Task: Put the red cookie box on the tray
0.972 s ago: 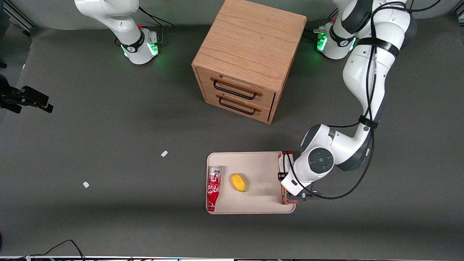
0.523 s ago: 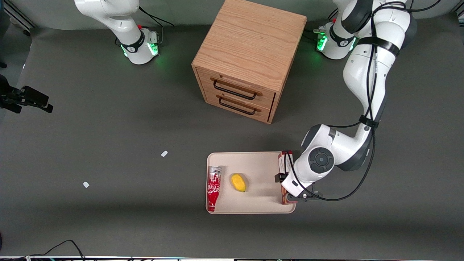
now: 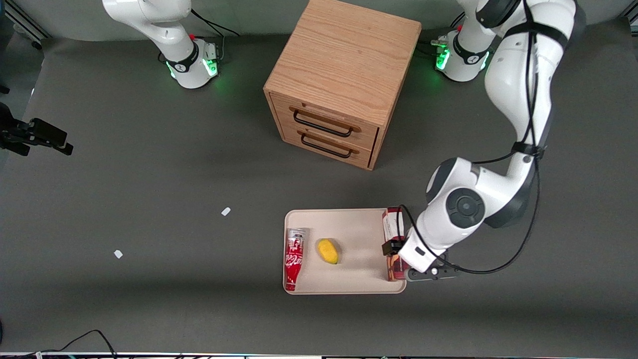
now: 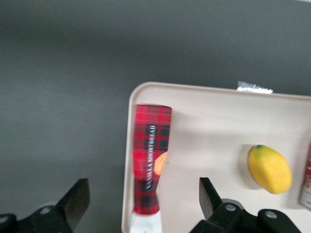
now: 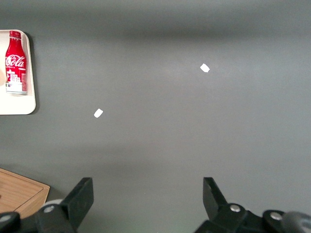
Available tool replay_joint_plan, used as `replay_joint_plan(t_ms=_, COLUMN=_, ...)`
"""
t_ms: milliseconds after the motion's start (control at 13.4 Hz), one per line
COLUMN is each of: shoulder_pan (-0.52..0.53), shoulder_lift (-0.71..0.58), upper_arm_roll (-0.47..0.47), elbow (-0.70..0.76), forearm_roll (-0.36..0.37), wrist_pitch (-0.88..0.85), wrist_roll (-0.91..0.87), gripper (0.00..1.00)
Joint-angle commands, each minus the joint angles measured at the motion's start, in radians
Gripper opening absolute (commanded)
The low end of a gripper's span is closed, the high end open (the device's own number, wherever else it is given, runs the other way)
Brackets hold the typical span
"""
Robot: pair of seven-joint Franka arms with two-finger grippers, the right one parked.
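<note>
The red cookie box [image 3: 392, 220], a slim tartan carton with a cookie picture and a white end [image 4: 150, 160], lies lengthwise on the beige tray [image 3: 349, 279], right along the rim at the working arm's end. My left gripper [image 3: 398, 257] hovers above the box, open. Its black fingers [image 4: 77, 201] stand wide apart on either side of the carton without touching it. In the front view the wrist hides the middle of the box. Bare tray floor [image 4: 209, 121] lies beside the box.
A red soda bottle [image 3: 294, 258] lies at the tray's edge toward the parked arm's end, with a yellow fruit [image 3: 328, 251] beside it. The wooden two-drawer cabinet [image 3: 344, 75] stands farther from the front camera. Two white scraps [image 3: 226, 211] lie on the grey table.
The left arm's wrist has lifted and shifted slightly toward the working arm's end. The cookie box stays where it was on the tray.
</note>
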Motion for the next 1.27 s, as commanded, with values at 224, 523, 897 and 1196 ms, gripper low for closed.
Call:
replay_joint_plan(t_ms=224, shoulder_pan=0.142, shoulder_lift=-0.394, upper_arm_roll=0.045, elbow=-0.222, forearm_roll=-0.094, wrist_pitch=-0.268, wrist_roll=0.145, gripper=1.0)
replay_joint_plan(t_ms=523, shoulder_pan=0.213, shoulder_lift=-0.618, upper_arm_roll=0.155, elbow=-0.314, forearm_roll=-0.147, wrist_pitch=-0.43, wrist_roll=0.452, gripper=1.0)
replay_joint_plan(t_ms=897, shoulder_pan=0.256, shoulder_lift=-0.816, upper_arm_roll=0.218, elbow=-0.406, forearm_roll=-0.147, wrist_pitch=-0.538, wrist_roll=0.648, gripper=1.0)
replay_joint_plan(t_ms=1196, shoulder_pan=0.257, shoulder_lift=-0.87, upper_arm_roll=0.22, elbow=-0.406, forearm_roll=-0.182, wrist_pitch=-0.597, wrist_roll=0.665, gripper=1.0)
